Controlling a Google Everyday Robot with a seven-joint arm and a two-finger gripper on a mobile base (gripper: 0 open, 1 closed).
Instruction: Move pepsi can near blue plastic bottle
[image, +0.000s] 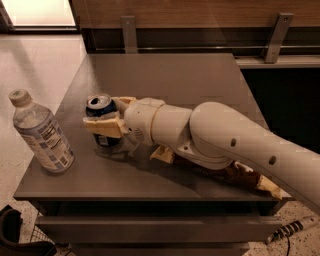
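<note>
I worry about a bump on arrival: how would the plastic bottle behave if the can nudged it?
The blue plastic bottle stands tall and narrow near the table edge, so it would probably tip rather than slide. Its clear plastic walls likely flex. The end effector, closed on the pepsi can, sits beside it.

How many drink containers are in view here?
2. The can is left of centre, clasped in the gripper; the bottle stands at the table's left front. The arm may hide others.
</note>
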